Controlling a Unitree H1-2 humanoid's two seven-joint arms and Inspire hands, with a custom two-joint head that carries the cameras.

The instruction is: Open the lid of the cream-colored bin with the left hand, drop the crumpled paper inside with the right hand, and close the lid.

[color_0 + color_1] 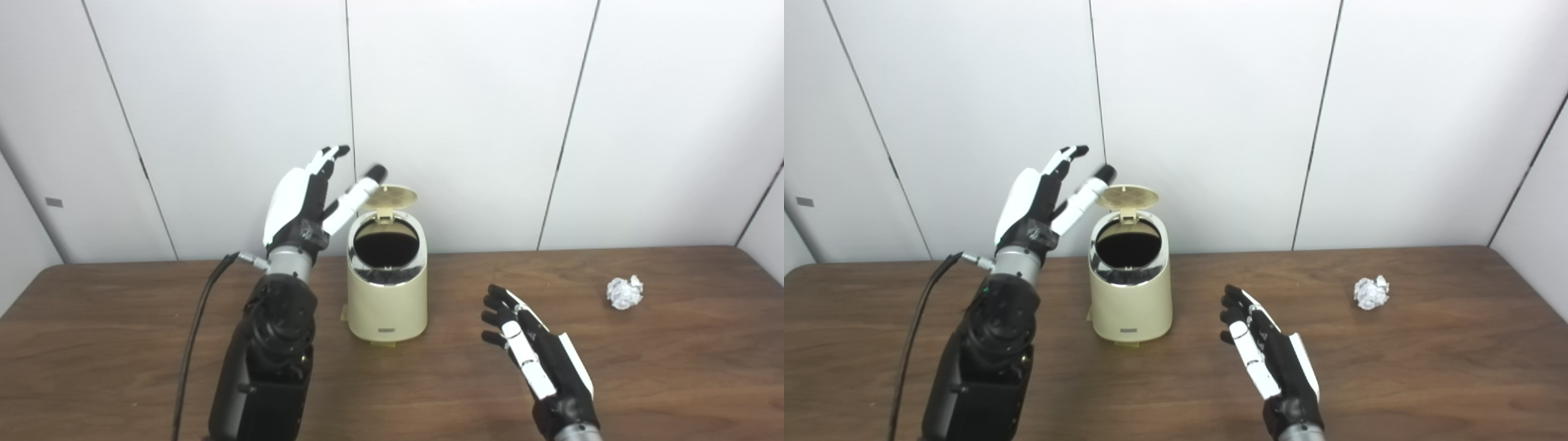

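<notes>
The cream-colored bin [387, 300] stands on the brown table, left of centre. Its round lid [392, 197] is swung up at the back, and the dark opening [386, 244] shows. My left hand [306, 199] is raised beside the bin's upper left, open, fingers spread, with one fingertip close to the lid's left edge. The crumpled paper [624, 292] lies on the table at the far right. My right hand [530, 349] is open and empty, low over the table right of the bin, well left of the paper.
The wooden table [674, 380] runs across the view, with white wall panels [465, 116] behind it. A black cable [196, 331] hangs along my left arm. The table's right edge [1534, 294] lies well past the paper.
</notes>
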